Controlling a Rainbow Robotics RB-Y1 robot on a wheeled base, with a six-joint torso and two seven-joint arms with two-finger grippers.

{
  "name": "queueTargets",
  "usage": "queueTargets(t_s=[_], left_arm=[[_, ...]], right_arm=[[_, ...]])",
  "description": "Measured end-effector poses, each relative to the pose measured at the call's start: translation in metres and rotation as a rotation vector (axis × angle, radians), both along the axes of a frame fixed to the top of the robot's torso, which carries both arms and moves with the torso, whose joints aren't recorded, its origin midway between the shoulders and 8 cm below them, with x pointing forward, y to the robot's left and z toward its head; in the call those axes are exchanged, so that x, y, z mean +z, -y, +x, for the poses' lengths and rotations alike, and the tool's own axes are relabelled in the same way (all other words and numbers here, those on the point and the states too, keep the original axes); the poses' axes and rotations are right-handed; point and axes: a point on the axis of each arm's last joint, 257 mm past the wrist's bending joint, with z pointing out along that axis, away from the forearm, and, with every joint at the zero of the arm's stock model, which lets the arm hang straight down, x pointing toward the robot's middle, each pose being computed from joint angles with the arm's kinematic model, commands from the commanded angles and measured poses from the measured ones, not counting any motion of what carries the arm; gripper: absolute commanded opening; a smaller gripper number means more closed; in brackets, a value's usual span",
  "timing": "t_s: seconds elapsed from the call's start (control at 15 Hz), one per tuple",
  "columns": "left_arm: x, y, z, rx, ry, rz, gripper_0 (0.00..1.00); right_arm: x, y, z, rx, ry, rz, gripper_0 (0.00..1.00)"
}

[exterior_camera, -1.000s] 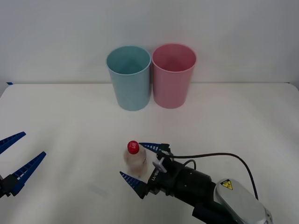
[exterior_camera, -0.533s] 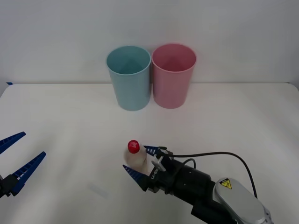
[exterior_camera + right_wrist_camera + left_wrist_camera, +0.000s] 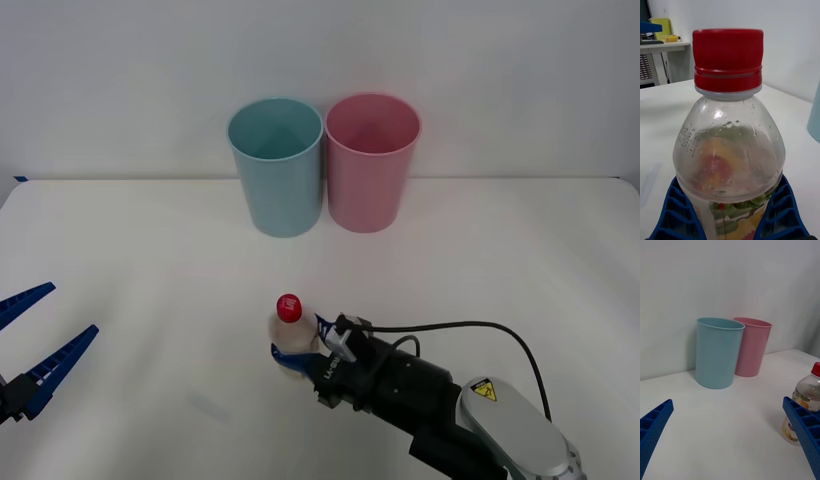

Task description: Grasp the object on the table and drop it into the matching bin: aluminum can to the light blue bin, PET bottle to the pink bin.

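Observation:
The PET bottle [image 3: 289, 332], small and clear with a red cap and a pale printed label, stands upright on the white table [image 3: 120, 250] in the front middle. My right gripper [image 3: 297, 349] is shut on its lower body, and in the right wrist view the blue fingers [image 3: 675, 213] press both sides of the bottle [image 3: 730, 146]. The light blue bin [image 3: 276, 165] and the pink bin [image 3: 371, 160] stand side by side at the back. My left gripper [image 3: 35, 345] hangs open at the front left, far from the bottle [image 3: 803, 405].
The two bins [image 3: 718, 352] touch or nearly touch each other near the wall at the table's far edge. Bare tabletop lies between the bottle and the bins.
The right gripper's fingers stood wide apart around the bottle a second ago and have now shut on it. The bottle shifted slightly. The left arm has not moved.

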Motion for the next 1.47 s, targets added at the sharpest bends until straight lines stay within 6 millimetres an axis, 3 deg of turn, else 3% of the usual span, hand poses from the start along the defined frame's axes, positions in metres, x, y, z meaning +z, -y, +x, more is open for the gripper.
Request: queueTargets(t_s=[0.4, 0.67, 0.93, 1.47], left_arm=[[0.0, 0.0, 0.0, 0.0, 0.0, 0.0, 1.0], [0.0, 0.0, 0.0, 0.0, 0.0, 0.0, 1.0], [0.0, 0.0, 0.0, 0.0, 0.0, 0.0, 1.0], [0.0, 0.0, 0.0, 0.0, 0.0, 0.0, 1.0]], right_arm=[[0.051, 0.021, -0.007, 0.022, 0.001, 0.088, 0.0], [0.102, 0.045, -0.008, 0.02, -0.021, 0.169, 0.0], [0.16, 0.066, 0.006, -0.007, -0.029, 0.26, 0.0], [0.255, 0.109, 0.044, -0.06, -0.062, 0.413, 0.0]])
